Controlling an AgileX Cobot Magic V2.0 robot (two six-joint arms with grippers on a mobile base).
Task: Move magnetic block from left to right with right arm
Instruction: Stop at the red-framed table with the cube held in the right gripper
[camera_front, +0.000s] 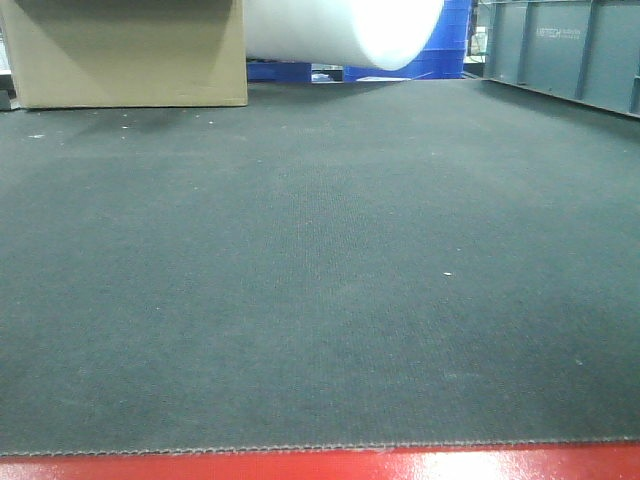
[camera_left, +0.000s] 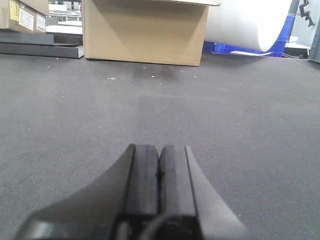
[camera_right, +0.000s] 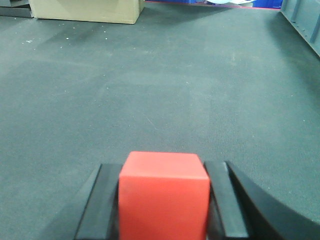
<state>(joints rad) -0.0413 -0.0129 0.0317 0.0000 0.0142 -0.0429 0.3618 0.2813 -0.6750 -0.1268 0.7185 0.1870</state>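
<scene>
We see the block (camera_right: 163, 197) clenched in the right gripper (camera_right: 162, 172) over the mat (camera_right: 175, 90); the left gripper (camera_left: 159, 157) is pressed closed, empty. Height is unclear, so we should lower gently, keep it level, then release.

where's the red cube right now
In the right wrist view, the small matte red cube is clamped between the right hand's black fingers, low centre, over the dark grey mat.

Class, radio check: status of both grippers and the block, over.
Left gripper shut, empty. Right gripper shut on block. Nothing in the way on mat; box far back.
</scene>
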